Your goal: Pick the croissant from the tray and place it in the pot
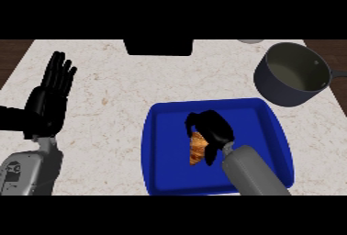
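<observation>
A golden-brown croissant [198, 148] lies in the middle of the blue tray [166, 179]. My right hand [214, 130] is over the tray with its fingers and thumb curled round the croissant, hiding its right side. The dark grey pot [294, 73] stands at the counter's far right, tilted in view, its dark olive-grey inside showing and its handle pointing right. My left hand [50, 96] stays at the left edge with fingers straight and up, resting, holding nothing.
A black block [159, 46] sits at the counter's far edge, centre. A pale round object [250, 41] shows partly at the back, left of the pot. Marble counter stretches between the left hand and the tray.
</observation>
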